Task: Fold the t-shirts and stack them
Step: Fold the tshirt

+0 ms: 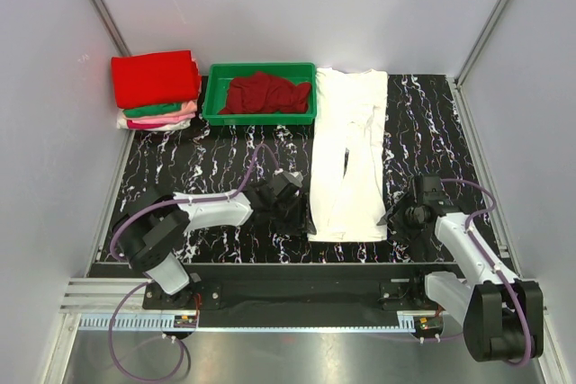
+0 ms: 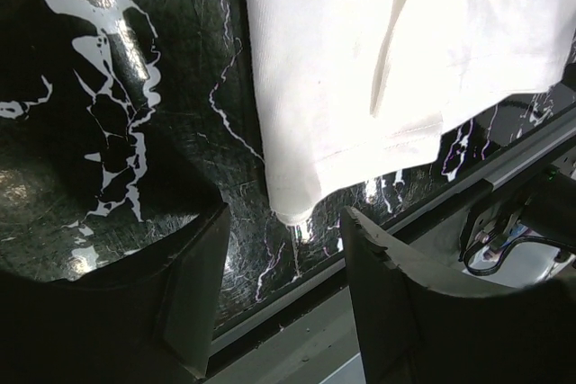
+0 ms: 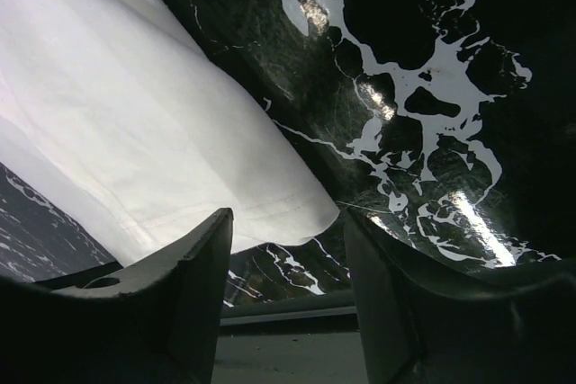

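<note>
A white t-shirt [image 1: 349,155] lies folded into a long strip on the black marbled table, running from the far edge toward me. My left gripper [image 1: 301,216] is open and empty beside its near left corner; that corner [image 2: 292,204] hangs just ahead of the open jaws in the left wrist view. My right gripper [image 1: 393,216] is open and empty beside the near right corner, which shows between the jaws in the right wrist view [image 3: 297,213]. A stack of folded shirts, red [image 1: 155,78] on top with green and pink below, sits at the far left.
A green plastic tray [image 1: 213,101] at the far middle holds a crumpled dark red shirt [image 1: 265,94]. The table's near edge with a metal rail [image 1: 297,294] lies close behind both grippers. White walls close in both sides.
</note>
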